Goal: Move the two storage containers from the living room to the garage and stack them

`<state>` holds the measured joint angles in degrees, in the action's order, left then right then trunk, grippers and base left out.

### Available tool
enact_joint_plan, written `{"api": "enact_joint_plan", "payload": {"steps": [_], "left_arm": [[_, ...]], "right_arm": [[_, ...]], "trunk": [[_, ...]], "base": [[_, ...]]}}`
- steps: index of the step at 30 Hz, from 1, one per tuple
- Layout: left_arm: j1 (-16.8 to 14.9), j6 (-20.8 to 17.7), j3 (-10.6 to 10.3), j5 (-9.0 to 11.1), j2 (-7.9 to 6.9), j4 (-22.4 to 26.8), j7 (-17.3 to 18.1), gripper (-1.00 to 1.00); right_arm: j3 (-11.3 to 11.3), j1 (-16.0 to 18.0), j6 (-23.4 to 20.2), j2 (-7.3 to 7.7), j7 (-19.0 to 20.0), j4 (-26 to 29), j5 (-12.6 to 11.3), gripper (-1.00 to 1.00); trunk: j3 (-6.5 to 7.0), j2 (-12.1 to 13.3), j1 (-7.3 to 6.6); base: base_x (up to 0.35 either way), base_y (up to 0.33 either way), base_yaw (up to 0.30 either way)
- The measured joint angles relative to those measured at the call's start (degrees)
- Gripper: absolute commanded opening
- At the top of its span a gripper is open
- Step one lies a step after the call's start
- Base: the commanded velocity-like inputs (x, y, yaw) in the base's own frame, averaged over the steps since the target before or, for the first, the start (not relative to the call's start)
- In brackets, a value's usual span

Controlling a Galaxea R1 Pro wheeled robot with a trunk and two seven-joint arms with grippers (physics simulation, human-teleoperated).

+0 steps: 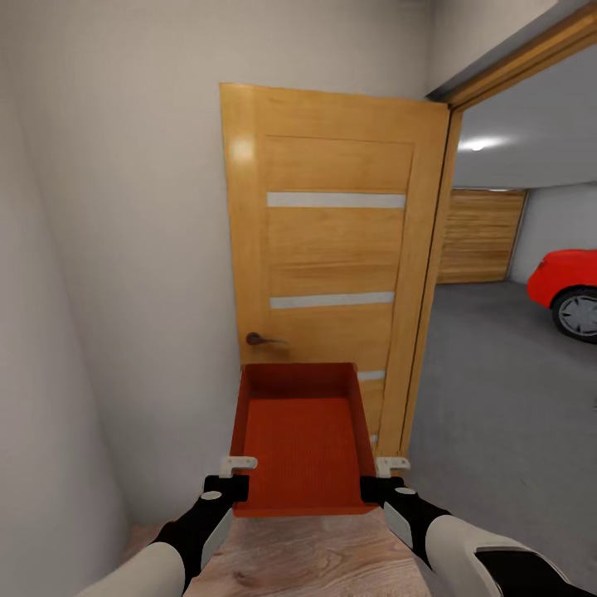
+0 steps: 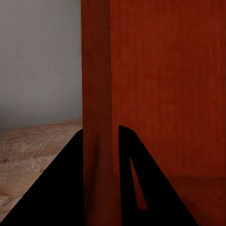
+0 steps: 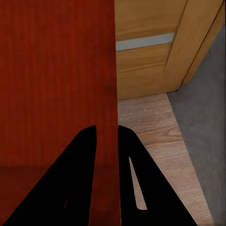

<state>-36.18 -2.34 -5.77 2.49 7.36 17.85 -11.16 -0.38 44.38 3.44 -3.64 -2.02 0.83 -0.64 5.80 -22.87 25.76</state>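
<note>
at the garage doorway, storage container [image 1: 300, 439] carried between both arms.
left gripper [image 1: 235, 474] and right gripper [image 1: 383, 478] jaws clamp opposite walls; swing right, clear of the orange-wood door [image 1: 332, 249], keeping it level.

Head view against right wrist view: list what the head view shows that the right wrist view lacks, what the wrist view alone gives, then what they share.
Head view alone: the left gripper on the storage container, the door handle, the red car and the wooden panelled door in the garage beyond.

Right wrist view alone: a close look at the right gripper with its two fingers straddling the container's side wall.

Shared: the container, the orange-wood door with glass slits, the wood plank floor meeting the grey garage floor.
</note>
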Motion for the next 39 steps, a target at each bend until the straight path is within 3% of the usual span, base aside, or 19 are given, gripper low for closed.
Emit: {"api": "enact_joint_plan", "payload": {"steps": [39], "left_arm": [[0.0,0.0,0.0,0.0,0.0,0.0,0.0,-1.0]], "right_arm": [[0.0,0.0,0.0,0.0,0.0,0.0,0.0,-1.0]], "trunk": [[0.0,0.0,0.0]], "base": [[0.0,0.0,-0.241]]}}
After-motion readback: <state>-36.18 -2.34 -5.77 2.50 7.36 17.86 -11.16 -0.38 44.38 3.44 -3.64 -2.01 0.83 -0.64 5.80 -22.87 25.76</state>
